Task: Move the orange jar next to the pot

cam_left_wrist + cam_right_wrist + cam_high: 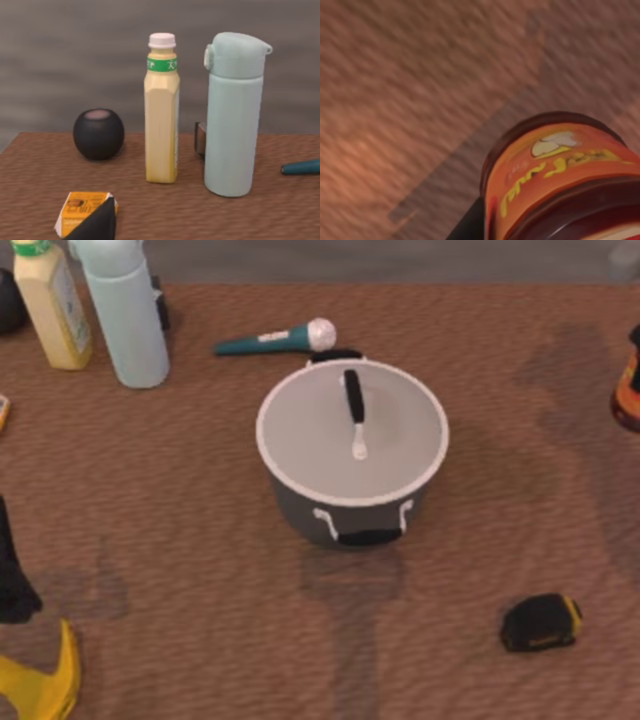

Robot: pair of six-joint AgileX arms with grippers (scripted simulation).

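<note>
Right gripper at right table edge, orange jar [627, 380] in lower right corner of its wrist view [560, 180]. Between jar and pot [352, 455]: bare brown table [520, 440], open path. Black-yellow tape measure [541, 622] lies nearer front, well apart from that path. Teal microphone [280, 338] just behind pot. Light-blue bottle [125, 310], yellow squeeze bottle [52, 302], black sphere [98, 134] crowd far-left corner, beyond pot from gripper.
</note>
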